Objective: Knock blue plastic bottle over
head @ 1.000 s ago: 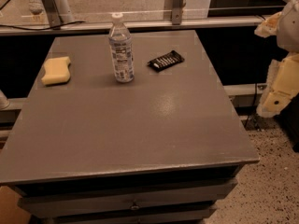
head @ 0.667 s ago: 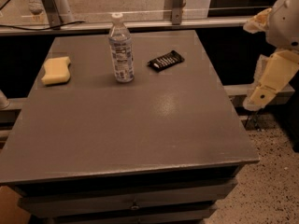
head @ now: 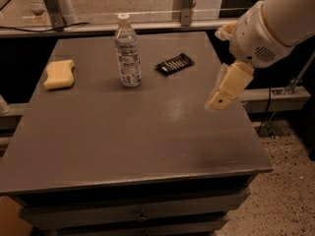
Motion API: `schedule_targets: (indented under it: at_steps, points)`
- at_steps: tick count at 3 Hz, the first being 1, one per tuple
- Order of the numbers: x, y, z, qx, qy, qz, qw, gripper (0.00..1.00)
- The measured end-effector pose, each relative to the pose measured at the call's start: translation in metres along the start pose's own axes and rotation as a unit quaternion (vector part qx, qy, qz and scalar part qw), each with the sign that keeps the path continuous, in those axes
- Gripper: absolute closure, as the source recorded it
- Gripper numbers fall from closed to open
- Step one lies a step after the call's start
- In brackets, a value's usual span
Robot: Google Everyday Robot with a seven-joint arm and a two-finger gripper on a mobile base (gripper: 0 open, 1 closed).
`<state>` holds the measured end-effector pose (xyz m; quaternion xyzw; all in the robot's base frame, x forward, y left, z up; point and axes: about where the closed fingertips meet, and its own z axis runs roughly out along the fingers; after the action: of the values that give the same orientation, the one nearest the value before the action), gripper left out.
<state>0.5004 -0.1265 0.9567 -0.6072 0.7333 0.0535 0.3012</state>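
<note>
The blue plastic bottle (head: 127, 51), clear with a white cap and a pale label, stands upright at the back middle of the grey table (head: 123, 132). My gripper (head: 227, 87) hangs from the white arm over the table's right side, pointing down and left. It is well to the right of the bottle and nearer the front, not touching it or anything else.
A yellow sponge (head: 59, 74) lies at the back left of the table. A flat black wrapped bar (head: 174, 64) lies to the right of the bottle, between it and the gripper. A rail and metal posts run behind the table. Speckled floor lies to the right.
The arm has swung in from the right edge of the view, leftward over the table's right side. The bottle, sponge and bar have not moved.
</note>
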Motion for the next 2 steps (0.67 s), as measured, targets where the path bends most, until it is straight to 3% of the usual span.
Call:
schedule_targets:
  at_steps: [2]
  points:
    - [-0.0049, -0.0067, 0.0013, 0.015, -0.007, -0.002, 0.9999, 0.00]
